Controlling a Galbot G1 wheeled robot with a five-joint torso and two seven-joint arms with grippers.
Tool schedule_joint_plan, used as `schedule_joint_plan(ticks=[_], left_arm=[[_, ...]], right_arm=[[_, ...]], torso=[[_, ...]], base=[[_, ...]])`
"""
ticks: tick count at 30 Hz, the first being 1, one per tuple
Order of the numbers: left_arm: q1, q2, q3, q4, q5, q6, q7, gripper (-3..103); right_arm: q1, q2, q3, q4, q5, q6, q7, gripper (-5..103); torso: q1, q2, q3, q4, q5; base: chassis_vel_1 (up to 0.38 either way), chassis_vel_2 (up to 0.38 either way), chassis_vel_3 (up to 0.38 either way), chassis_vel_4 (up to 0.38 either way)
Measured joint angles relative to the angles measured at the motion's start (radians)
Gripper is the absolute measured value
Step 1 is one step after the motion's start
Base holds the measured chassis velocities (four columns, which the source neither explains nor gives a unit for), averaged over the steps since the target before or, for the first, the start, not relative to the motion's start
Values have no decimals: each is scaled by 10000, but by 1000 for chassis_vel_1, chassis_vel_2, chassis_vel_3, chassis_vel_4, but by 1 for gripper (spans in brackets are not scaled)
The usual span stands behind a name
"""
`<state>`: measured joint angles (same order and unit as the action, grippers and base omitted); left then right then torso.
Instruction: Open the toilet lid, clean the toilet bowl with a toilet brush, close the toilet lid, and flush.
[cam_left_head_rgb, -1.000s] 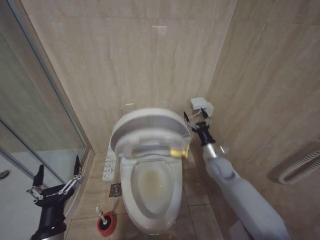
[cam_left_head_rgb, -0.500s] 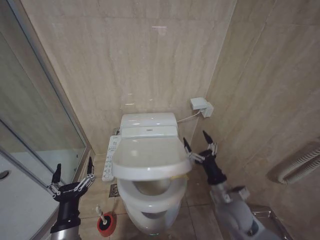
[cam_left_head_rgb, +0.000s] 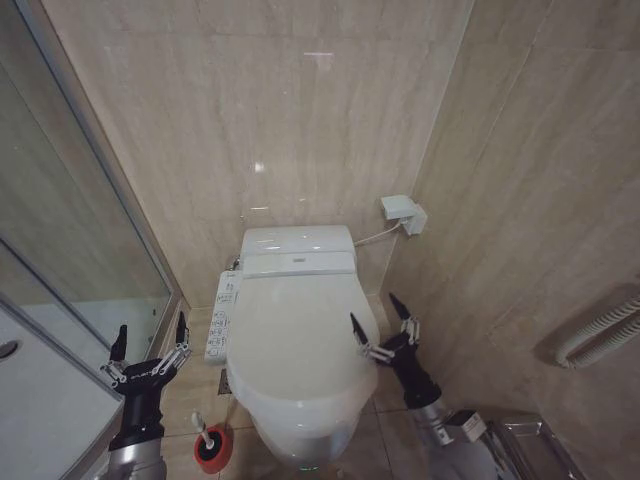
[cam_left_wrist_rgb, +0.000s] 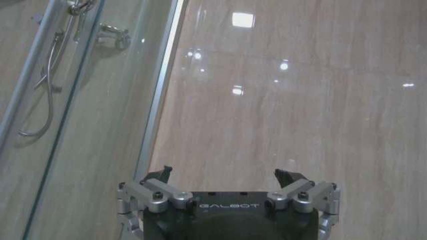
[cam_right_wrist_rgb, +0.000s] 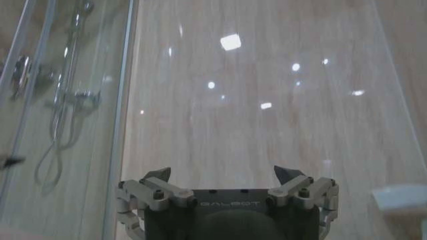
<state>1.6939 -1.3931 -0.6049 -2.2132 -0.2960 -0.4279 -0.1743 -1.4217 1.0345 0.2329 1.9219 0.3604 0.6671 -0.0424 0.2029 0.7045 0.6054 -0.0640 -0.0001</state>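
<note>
The toilet lid (cam_left_head_rgb: 297, 335) is coming down over the toilet bowl (cam_left_head_rgb: 300, 440). The right gripper (cam_left_head_rgb: 381, 325) and left gripper (cam_left_head_rgb: 150, 345) are hovering wide open, holding nothing.

I see the toilet lid (cam_left_head_rgb: 296, 340) still partly raised above the toilet bowl (cam_left_head_rgb: 300, 440), which stands against the back wall. My right gripper (cam_left_head_rgb: 385, 328) hangs just beside the lid's right edge, prongs spread. My left gripper (cam_left_head_rgb: 148, 347) sits well apart on the left, fingers spread, by the shower glass (cam_left_head_rgb: 60, 250). The toilet brush (cam_left_head_rgb: 203, 430) stands in its holder on the floor, left of the bowl
</note>
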Motion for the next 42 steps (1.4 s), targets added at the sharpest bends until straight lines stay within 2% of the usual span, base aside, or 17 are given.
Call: schedule_joint_plan(ticks=[6,14,21,28,32,36,37,38,39,40,42], left_arm=[[-234,130,-15,254,-321,101,-70,100],[-760,426,99,853,-398,157,-82,100],[-1099,570,262,1288,-424,173,-98,100],[-1438,706,315,1756,-406,186,-102,100],[-1919,955,342,2474,-251,263,-235,100],[-2291,1119,436,2875,-257,267,-216,100],[-2635,1270,548,3204,-314,252,-158,100],[-3460,1791,918,4131,-595,42,65,100],[-3749,2080,1104,4507,-862,-60,218,100],[-3749,2080,1104,4507,-862,-60,218,100],[-4153,2606,1324,5048,-1424,-194,499,102]], right_arm=[[126,183,-232,-1336,-349,306,-104,100],[699,878,-452,-3285,-793,488,-207,100],[851,1223,-282,-3923,-815,510,-214,100],[680,1293,-70,-2997,-391,449,-212,100],[374,1180,299,-1510,-99,290,-205,100],[345,1154,463,-981,41,209,-197,100],[363,1145,570,-699,154,143,-183,100],[464,1159,720,-622,285,93,-167,100],[539,1192,741,-788,308,104,-166,100],[539,1192,741,-788,308,104,-166,100],[727,1305,704,-1148,340,111,-165,100]], torso=[[-1,0,0,0,-1],[0,0,0,-1,1],[0,0,1,-2,0],[0,0,1,2,1],[0,0,1,0,0],[0,0,0,0,-1],[0,0,0,0,-2],[1,0,1,-3,-2],[1,0,1,-5,-7],[1,0,1,-5,-7],[1,-1,2,2,0]], base=[[0,0,0,0],[0,0,0,0],[0,0,0,0],[0,0,0,0],[0,0,0,0],[0,0,0,0],[0,0,0,0],[0,0,0,0],[0,0,0,0],[0,0,0,0],[0,0,0,0]])
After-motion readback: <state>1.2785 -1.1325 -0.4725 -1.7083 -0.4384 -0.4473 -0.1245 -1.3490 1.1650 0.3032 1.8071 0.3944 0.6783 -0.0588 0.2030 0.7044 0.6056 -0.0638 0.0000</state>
